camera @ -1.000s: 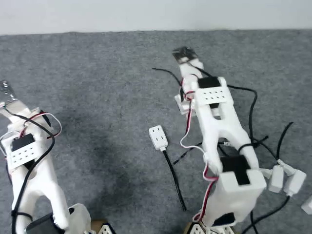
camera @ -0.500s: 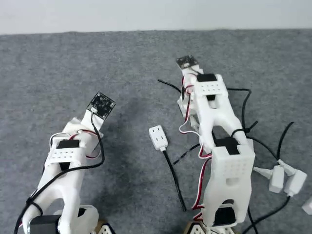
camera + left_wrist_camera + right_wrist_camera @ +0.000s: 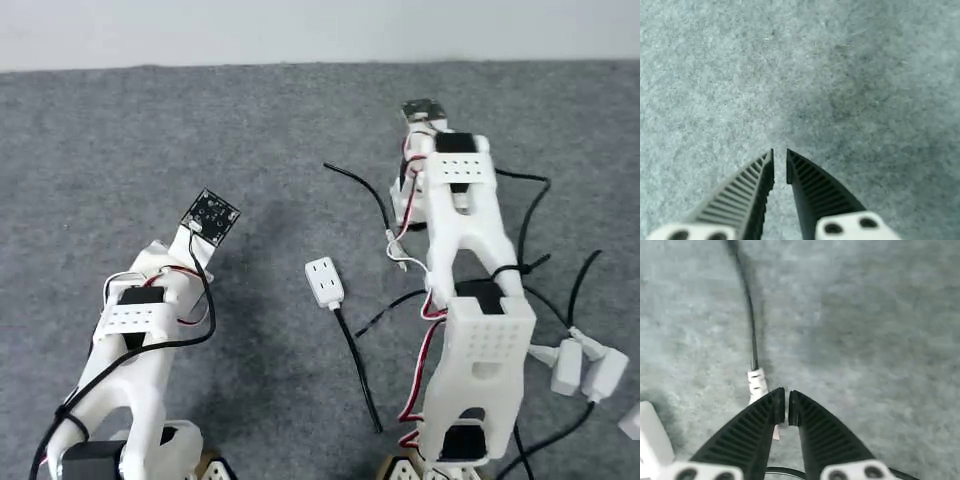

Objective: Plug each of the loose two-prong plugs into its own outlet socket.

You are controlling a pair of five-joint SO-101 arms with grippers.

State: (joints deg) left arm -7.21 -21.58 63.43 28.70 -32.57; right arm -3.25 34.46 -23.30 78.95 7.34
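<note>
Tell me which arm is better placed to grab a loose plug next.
Right. The right claw hangs beside the small white plug that ends the black cable, its tips almost on it. The left claw hangs over bare grey carpet.

Grey carpet-like mat (image 3: 200,130) spreads under everything; a pale wall (image 3: 300,30) borders its far edge.

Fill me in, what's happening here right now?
The right gripper looks closed beside a small white plug at the end of a black cable, low over the grey carpet. The white outlet socket lies between the two arms with nothing plugged into it. The left gripper is slightly open and empty above bare carpet. More white plugs sit in outlet sockets beside the right arm's base.
</note>
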